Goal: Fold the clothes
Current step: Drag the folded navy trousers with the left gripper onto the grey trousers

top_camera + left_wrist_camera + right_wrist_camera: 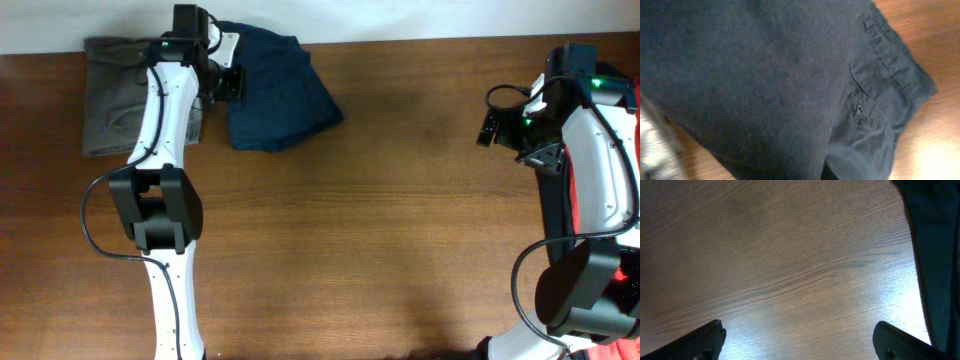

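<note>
The navy blue garment point(278, 92) is held up by the left gripper at the far edge of the table point(380, 250), just beside the grey-olive trousers point(108, 100). It looks soft, floppy and light, so it will likely sag and bunch up when lifted (it will not keep its shape by itself). Up close, the left wrist view shows smooth, tightly woven cloth with a thick stitched band point(892, 65) along one edge. That band or a corner seems the best place to pinch, since it is firmer than the middle. The left gripper point(228, 82) hangs right over the navy cloth, with its fingers closed on it. The right gripper point(800, 342) is well apart, over bare wood, with its two fingers spread wide and holding nothing. The table is hard brown wood with wavy grain lines and a bit of shine. Some red cloth point(576, 200) peeks out by the right arm, and a dark cloth point(937, 255) fills one edge of the right wrist view.
</note>
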### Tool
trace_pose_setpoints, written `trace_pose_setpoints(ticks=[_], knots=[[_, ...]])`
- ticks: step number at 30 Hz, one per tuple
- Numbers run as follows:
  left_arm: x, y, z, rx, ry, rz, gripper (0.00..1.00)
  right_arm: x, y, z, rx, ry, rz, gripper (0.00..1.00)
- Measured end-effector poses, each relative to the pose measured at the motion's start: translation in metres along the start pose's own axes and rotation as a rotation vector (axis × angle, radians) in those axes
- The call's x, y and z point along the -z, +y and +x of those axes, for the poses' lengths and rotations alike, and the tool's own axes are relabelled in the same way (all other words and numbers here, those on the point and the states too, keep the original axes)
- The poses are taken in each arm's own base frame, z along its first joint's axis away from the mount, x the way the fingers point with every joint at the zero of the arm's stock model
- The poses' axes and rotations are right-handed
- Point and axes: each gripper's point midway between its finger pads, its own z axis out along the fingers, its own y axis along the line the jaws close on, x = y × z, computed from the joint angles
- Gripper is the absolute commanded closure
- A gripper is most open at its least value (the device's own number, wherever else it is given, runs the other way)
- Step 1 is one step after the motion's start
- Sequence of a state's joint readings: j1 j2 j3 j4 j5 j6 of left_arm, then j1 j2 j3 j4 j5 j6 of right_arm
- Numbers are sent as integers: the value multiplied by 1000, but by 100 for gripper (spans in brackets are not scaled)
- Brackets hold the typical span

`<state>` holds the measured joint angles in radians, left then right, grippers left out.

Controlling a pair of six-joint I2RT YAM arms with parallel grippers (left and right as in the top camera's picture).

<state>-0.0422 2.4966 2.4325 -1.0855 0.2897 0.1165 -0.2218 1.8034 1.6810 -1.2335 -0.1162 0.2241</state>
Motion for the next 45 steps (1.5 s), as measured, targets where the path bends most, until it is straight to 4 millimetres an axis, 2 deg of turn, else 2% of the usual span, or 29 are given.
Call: trace_pose_setpoints(ticks=[11, 15, 26, 35, 45], knots=[[17, 65, 8, 9, 4, -127, 100, 0, 0, 0, 0, 0, 0, 1], [27, 82, 7, 12, -7, -153, 100, 0, 0, 0, 0, 0, 0, 1], [61, 78, -9, -93, -33, -196, 100, 0, 0, 0, 0, 0, 0, 1], [92, 82, -27, -120, -90, -257, 100, 0, 0, 0, 0, 0, 0, 1], [96, 92, -23, -109, -75, -302, 100, 0, 0, 0, 0, 0, 0, 1]])
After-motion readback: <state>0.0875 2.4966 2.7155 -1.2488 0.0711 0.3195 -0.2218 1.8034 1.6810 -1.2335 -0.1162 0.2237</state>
